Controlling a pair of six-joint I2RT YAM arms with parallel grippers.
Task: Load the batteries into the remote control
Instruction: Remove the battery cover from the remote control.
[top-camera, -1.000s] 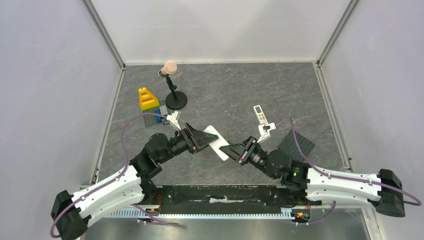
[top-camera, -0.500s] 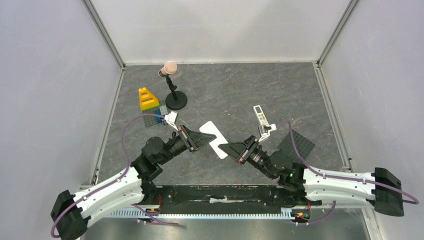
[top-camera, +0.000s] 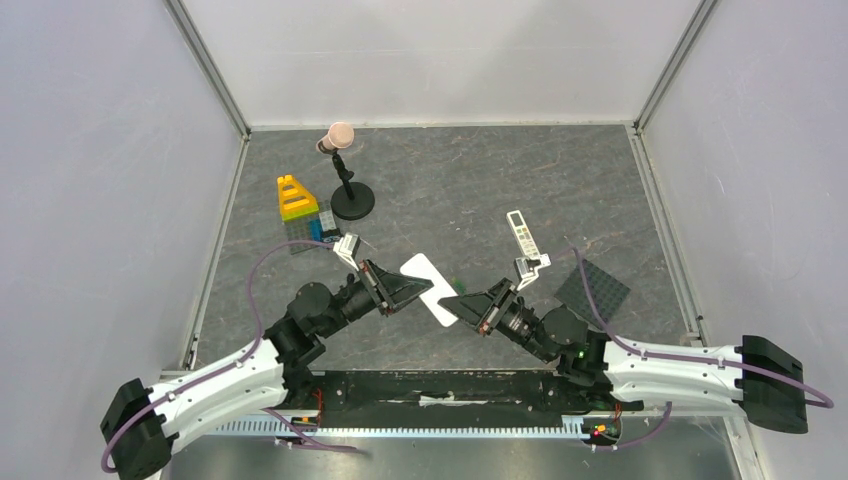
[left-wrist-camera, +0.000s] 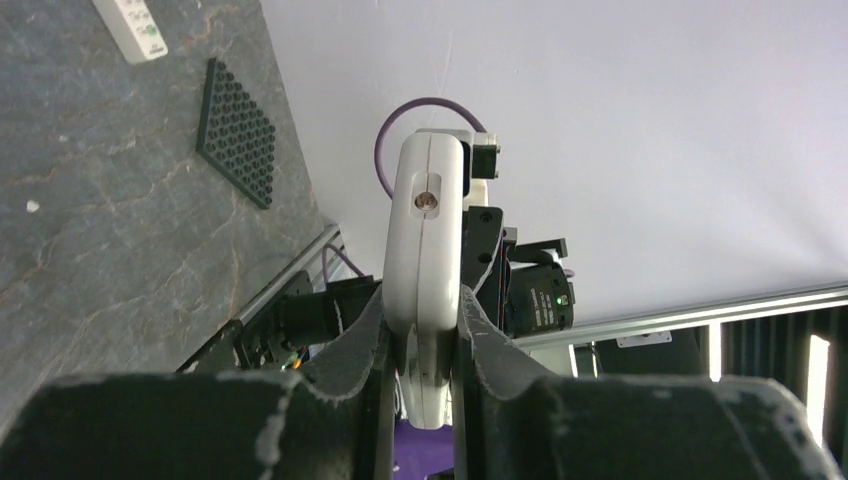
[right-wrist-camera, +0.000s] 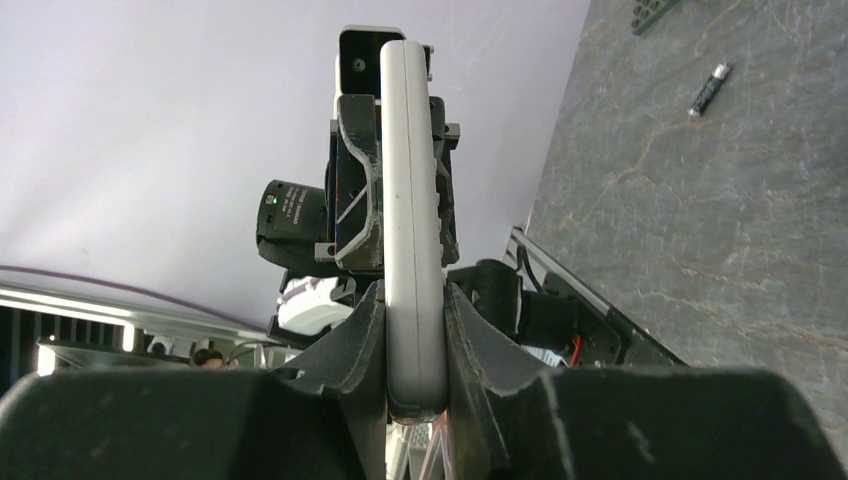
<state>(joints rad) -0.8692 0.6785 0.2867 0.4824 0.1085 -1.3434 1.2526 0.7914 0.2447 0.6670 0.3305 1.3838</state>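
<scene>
At centre frame, over the grey table (top-camera: 450, 180), the remote (top-camera: 424, 272) is clamped at one end by the left gripper (top-camera: 414, 290) and at the other by the right gripper (top-camera: 452, 304). A studded black plate (top-camera: 593, 290) and a slim remote (top-camera: 522, 232) are laid at right, a stand (top-camera: 350, 200) and blocks (top-camera: 295, 200) at upper left. One dark battery (right-wrist-camera: 707, 88) is seen lying on the table, well apart.

I see soft, even light from above, and the table (top-camera: 450, 180) carries only faint shadows. The top view is sharp to its edges. In both wrist views the near fingers (left-wrist-camera: 350, 345) are blurred, and the walls (left-wrist-camera: 650, 120) look bright.
</scene>
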